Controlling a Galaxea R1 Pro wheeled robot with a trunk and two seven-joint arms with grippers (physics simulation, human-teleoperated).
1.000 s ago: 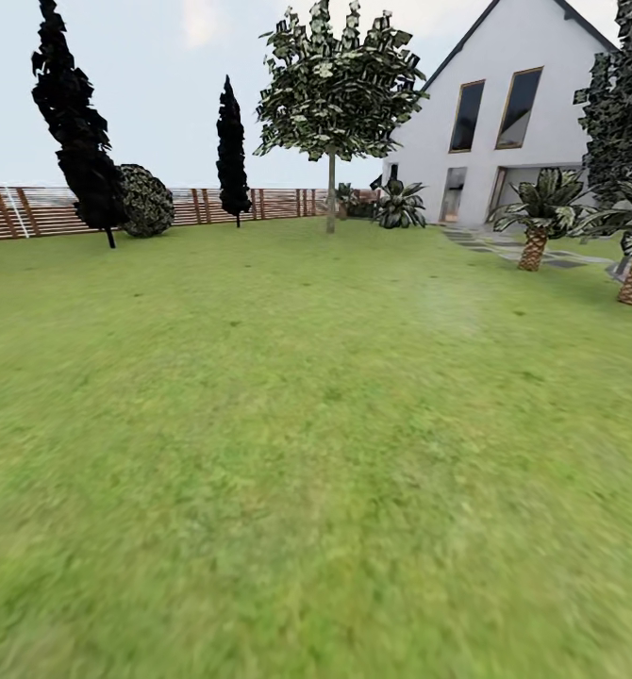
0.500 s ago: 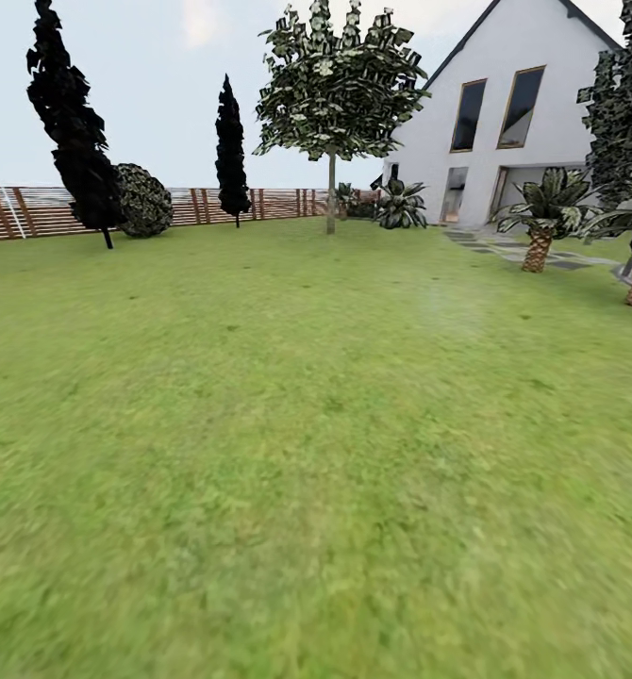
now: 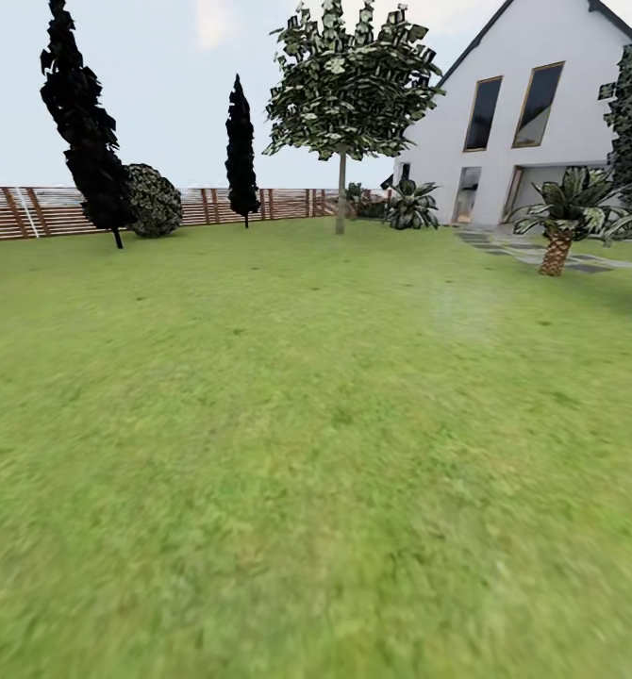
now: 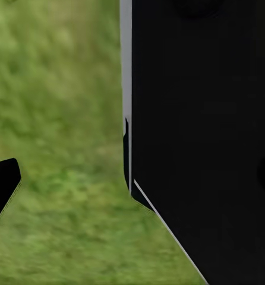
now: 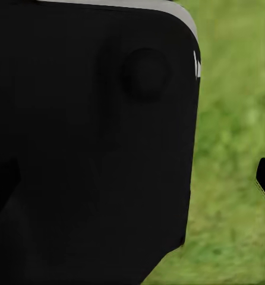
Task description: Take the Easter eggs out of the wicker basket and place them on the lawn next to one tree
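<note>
head view: flat short green lawn (image 3: 288, 443) running to a brown slatted wooden fence (image 3: 193, 207) and white gabled house (image 3: 533, 123) — wrist views add black robot bodywork (image 4: 204, 136) over grass; gripper states cannot be told.

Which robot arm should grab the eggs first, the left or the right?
Can't pick yet. The head view has lawn, fence, a leafy tree and the house ahead. Both wrist cameras face grass beside dark robot parts, so neither arm is closer.
</note>
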